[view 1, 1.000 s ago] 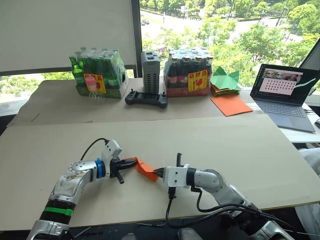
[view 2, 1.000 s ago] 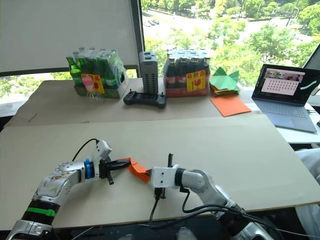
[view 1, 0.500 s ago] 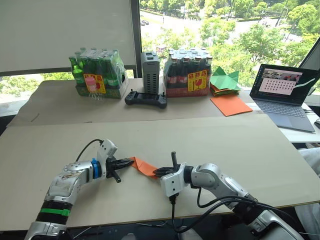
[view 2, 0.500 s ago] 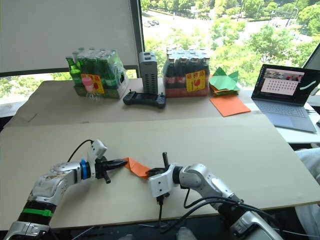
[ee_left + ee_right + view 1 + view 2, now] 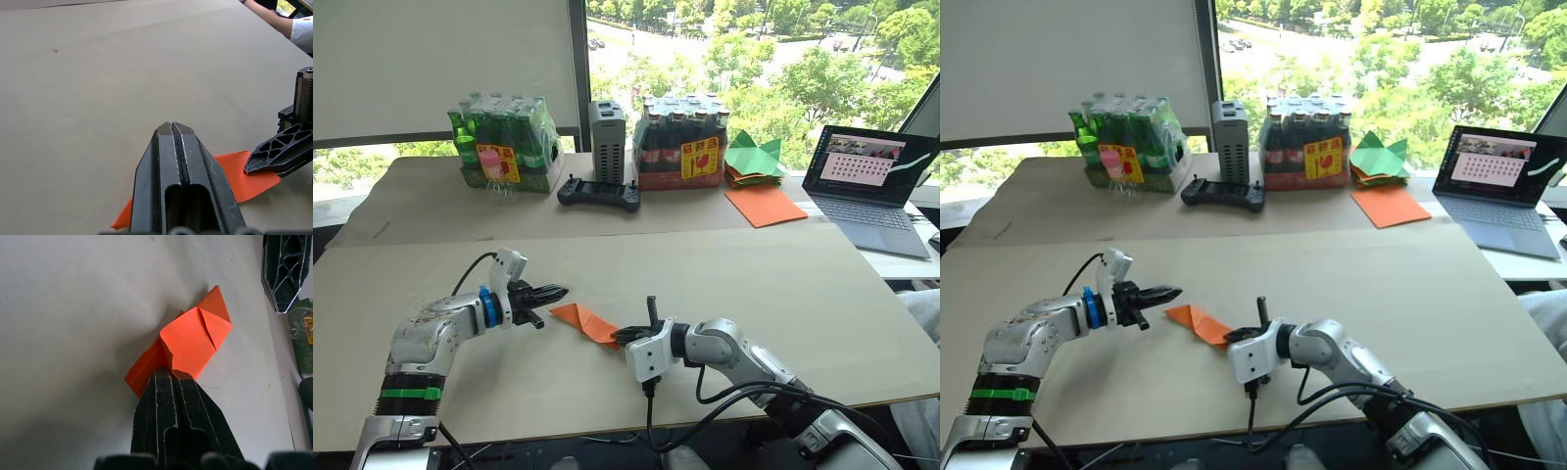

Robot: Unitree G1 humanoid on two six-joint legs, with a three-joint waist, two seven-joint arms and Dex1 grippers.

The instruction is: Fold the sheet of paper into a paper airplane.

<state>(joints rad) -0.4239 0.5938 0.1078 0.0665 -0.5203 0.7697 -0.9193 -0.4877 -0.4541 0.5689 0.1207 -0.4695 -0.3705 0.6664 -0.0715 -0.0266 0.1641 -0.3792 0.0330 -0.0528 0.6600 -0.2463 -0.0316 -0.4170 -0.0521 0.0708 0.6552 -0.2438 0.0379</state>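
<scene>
The orange sheet of paper point(image 5: 585, 320) is folded into a small layered wedge and rests on the table point(image 5: 783, 284) near the front middle. My right gripper point(image 5: 619, 336) is shut on its right end; the right wrist view shows the black fingertips point(image 5: 161, 382) pinching the paper point(image 5: 195, 338). My left gripper point(image 5: 556, 291) is shut with nothing in it and hovers a little left of and behind the paper, apart from it. In the left wrist view its closed tips point(image 5: 171, 126) sit above the paper point(image 5: 244, 178), with the right gripper point(image 5: 276, 156) beyond.
Along the back stand a pack of green bottles point(image 5: 504, 147), a grey box point(image 5: 608, 127), a black controller point(image 5: 599, 193) and a pack of dark bottles point(image 5: 683, 145). Green paper shapes point(image 5: 754, 157), a larger orange sheet point(image 5: 766, 206) and a laptop point(image 5: 871, 186) lie at the back right. A person's arm point(image 5: 274, 19) shows beyond the table.
My left gripper has let go of the paper's left tip and drawn back up and to the left. The right gripper keeps its hold, and the paper now lies lower on the table.
</scene>
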